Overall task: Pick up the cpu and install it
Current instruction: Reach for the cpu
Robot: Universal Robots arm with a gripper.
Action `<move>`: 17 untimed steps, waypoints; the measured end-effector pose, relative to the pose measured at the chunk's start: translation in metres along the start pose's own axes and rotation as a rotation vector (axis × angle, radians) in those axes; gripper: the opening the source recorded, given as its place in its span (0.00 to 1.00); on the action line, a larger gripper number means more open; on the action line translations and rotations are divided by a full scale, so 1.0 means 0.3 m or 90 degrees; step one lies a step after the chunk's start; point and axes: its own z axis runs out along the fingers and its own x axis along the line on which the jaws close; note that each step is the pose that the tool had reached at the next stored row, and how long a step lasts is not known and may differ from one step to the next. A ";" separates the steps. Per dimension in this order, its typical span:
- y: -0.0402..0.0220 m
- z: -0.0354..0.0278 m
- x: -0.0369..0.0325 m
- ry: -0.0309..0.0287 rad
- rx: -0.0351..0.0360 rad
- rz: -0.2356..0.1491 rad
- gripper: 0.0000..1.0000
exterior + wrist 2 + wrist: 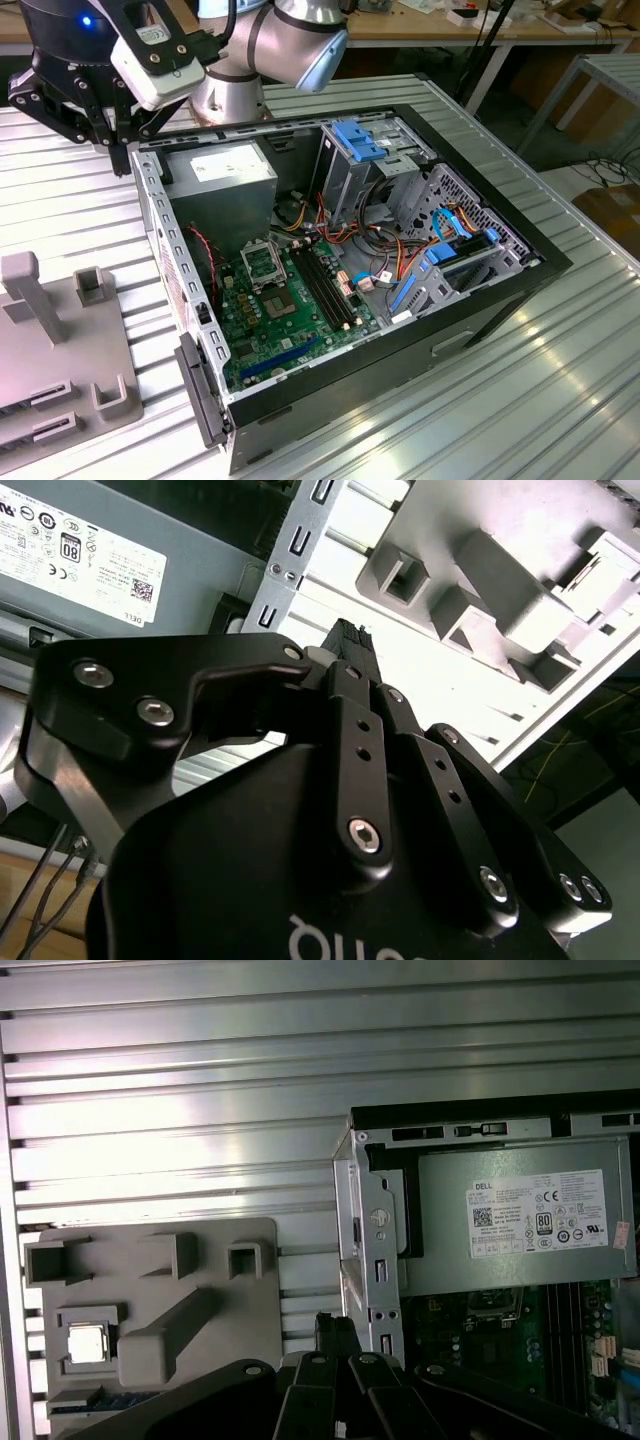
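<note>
One ribbed metal tabletop [520,400] carries everything here: an open computer case [350,385] lying on its side and, to the exterior view's left of it, a grey holder block [95,345]. Inside the case we see the power supply [220,175] and the green motherboard [270,320], whose metal-framed socket [262,262] looks unfilled as far as we can tell. The gripper [120,160] hangs above the case's edge wall by the power supply, between case and holder block, its jaws closed together on nothing. In the first wrist view the cpu [87,1343] lies flat, silver face up, in a square recess of the holder block, on the side away from the case and well apart from the jaws. We judge the pick-up step to be in hand and barely begun: nothing is grasped, and the cpu sits untouched. That grasp, in our judgement, calls for opened jaws centred squarely over the cpu, since it is thin and sits low in its recess, leaving little edge to grip.
</note>
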 end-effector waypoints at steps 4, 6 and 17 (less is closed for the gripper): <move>0.000 0.000 0.002 0.0000 0.0000 0.000 0.11; 0.000 0.000 0.005 0.0000 0.0000 0.000 0.11; -0.002 0.000 0.024 0.0000 0.0000 0.000 0.11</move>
